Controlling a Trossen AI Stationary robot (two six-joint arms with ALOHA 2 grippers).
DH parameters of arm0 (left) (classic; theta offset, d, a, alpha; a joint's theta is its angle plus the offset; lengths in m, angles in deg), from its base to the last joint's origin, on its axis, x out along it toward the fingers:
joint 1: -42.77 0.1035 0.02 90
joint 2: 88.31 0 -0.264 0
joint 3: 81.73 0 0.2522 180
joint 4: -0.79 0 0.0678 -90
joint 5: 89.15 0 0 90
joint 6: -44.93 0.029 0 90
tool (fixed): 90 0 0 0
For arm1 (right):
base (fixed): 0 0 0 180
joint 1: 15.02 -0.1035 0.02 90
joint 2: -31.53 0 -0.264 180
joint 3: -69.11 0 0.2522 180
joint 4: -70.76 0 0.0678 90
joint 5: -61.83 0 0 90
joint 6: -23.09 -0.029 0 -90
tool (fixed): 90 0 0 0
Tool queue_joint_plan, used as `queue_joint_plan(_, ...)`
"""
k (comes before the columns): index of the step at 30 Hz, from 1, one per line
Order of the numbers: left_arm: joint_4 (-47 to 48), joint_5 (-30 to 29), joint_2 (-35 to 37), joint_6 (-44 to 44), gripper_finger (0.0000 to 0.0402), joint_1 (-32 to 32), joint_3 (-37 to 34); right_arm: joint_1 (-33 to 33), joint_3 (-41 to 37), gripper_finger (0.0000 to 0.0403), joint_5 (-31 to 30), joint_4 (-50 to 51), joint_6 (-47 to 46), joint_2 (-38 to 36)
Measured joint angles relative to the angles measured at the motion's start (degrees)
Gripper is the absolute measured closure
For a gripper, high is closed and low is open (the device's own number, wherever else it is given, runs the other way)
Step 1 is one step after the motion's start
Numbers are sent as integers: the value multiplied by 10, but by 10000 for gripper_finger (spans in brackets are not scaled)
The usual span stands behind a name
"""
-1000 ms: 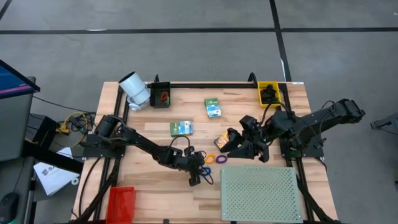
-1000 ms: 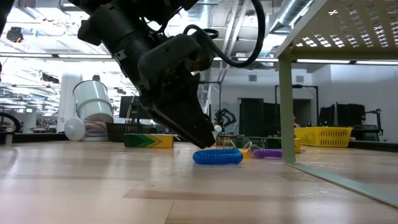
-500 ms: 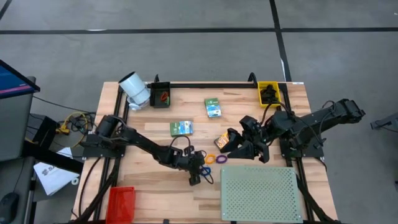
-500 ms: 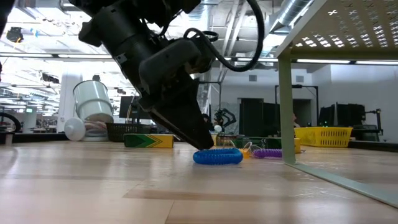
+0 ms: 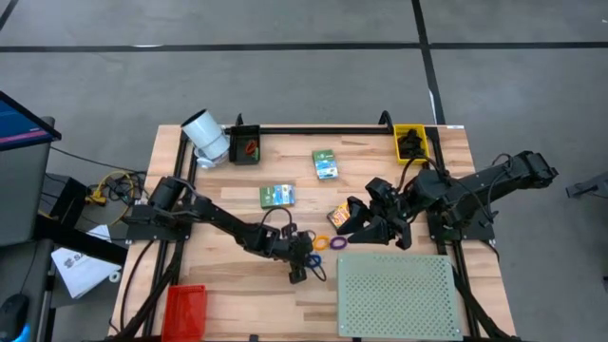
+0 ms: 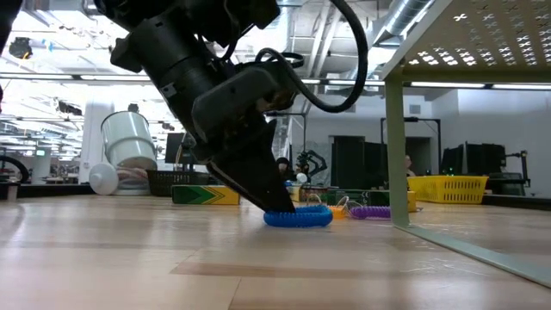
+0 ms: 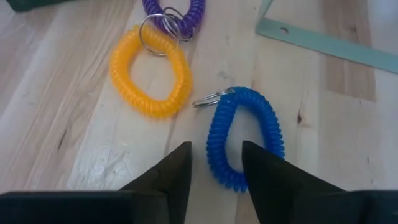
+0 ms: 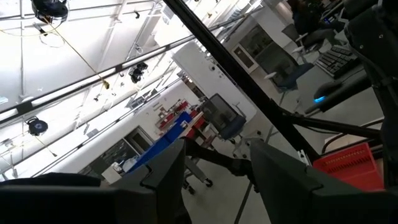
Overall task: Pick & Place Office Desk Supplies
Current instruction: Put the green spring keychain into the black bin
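My left gripper [image 5: 302,267] is open and points down at a blue coil ring [image 7: 217,140] lying flat on the wooden table; one finger stands in the ring's hole and the other outside it. The ring also shows in the low view [image 6: 301,217]. An orange ring [image 7: 121,74] and a purple ring [image 7: 194,11] lie just beyond it. My right gripper [image 5: 357,222] is open and empty beside the yellow-orange crayon box [image 5: 339,215]. Two green boxes [image 5: 276,197] [image 5: 326,164] lie flat farther back. My left gripper straddles the blue ring's near side [image 7: 219,163] from above, slanting down, with one finger [image 7: 264,171] inside the ring and one [image 7: 169,177] outside. The ring lies flat on the table. Whether the fingers touch it, I cannot tell.
A pale green perforated board [image 5: 397,294] stands raised at the near right, close to the rings. A white cylinder [image 5: 205,138] and a black bin [image 5: 245,144] are at the far left, a yellow bin [image 5: 410,142] at the far right, a red bin [image 5: 184,309] at the near left.
My left gripper has come down a little onto the blue ring, its fingertips now at table level beside it.
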Motion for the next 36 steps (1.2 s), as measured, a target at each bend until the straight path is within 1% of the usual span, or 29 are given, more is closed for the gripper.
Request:
queue_joint_plan(4, 2, 0, 0, -4, 309, 1, 0, 0, 0, 223, 1, 0, 0, 0)
queue_joint_plan(10, 2, 0, 0, -11, 382, 1, 0, 0, 0, 223, 1, 0, 0, 0)
queue_joint_plan(11, 1, 0, 0, -17, 388, 1, 0, 0, 0, 223, 1, 0, 0, 0)
queue_joint_plan(17, 1, -8, 1, -61, 391, 10, 0, 0, 0, 223, 1, 0, 0, 0)
queue_joint_plan(23, 20, -24, 26, -66, 396, 16, 0, 6, 0, 223, 2, 0, 0, 0)
queue_joint_plan(29, 112, -47, 84, -66, 397, 15, 0, 19, 0, 223, 1, -6, 0, 0)
queue_joint_plan(34, 189, -93, 146, -65, 398, 15, 0, 33, 0, 223, 1, -18, 0, 0)
queue_joint_plan(36, 236, -112, 176, -66, 398, 16, 0, 40, 0, 223, 1, -27, 0, 0)
